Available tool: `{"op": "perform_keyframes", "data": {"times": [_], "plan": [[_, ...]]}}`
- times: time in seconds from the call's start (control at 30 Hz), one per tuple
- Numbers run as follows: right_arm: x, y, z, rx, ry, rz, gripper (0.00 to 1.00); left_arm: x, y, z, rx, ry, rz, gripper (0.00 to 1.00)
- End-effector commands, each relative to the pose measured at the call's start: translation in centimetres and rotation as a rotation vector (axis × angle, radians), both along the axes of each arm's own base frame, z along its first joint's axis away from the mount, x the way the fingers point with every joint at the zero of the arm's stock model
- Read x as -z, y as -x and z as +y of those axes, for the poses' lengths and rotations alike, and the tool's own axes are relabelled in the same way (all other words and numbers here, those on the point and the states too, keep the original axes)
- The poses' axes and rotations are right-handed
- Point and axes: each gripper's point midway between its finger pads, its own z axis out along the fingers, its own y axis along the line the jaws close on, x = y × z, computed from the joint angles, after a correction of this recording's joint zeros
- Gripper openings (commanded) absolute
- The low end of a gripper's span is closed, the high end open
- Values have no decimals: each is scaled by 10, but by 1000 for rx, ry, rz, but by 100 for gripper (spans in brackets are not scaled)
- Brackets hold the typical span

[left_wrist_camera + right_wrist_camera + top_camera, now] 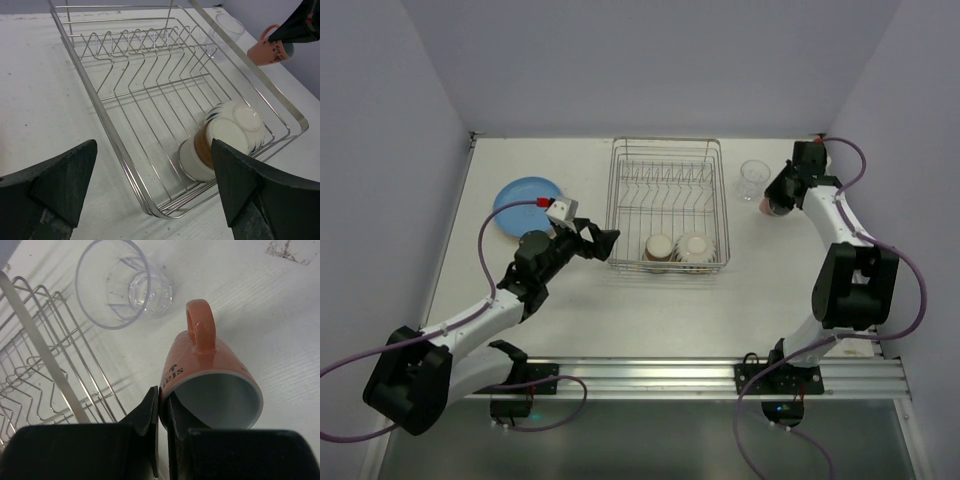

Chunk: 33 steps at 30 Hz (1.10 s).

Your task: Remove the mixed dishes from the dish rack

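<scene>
The silver wire dish rack [665,141] stands mid-table. In its near end lie a reddish-brown cup [658,248] and a cream ribbed bowl [694,247], both upside down. My left gripper [603,243] is open and empty just outside the rack's near left corner [107,125], with the cup [197,155] and bowl [235,125] ahead of it. My right gripper [162,410] is shut on the rim of an orange-pink handled cup [215,385], held tilted right of the rack [45,352]. The clear glass tumbler [754,178] stands upright beside it. The yellow-orange and purple plates are out of view.
A blue plate [527,205] lies flat on the table left of the rack, behind my left arm. Walls close in the table at the back and on both sides. The tumbler [117,282] stands between the held cup and the rack's far right corner.
</scene>
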Motion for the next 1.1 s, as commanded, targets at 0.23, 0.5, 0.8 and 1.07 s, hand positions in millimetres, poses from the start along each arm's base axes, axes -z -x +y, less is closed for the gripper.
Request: {"op": "perform_keyframes", "data": {"times": [0.23,0.5,0.8,1.07], "plan": [[-14,-35,-20,68,62,-23,0,-24,-3,5,-24,5,-120,100],[-3,-42,-20,55,68,5,1,-20,-4,2,-20,-5,-109,100],[14,-41,-23,68,79,54,2,-17,-5,0,-16,-11,-100,100],[22,-44,-18,46,61,66,7,-13,-8,-3,-10,-22,-78,100]]}}
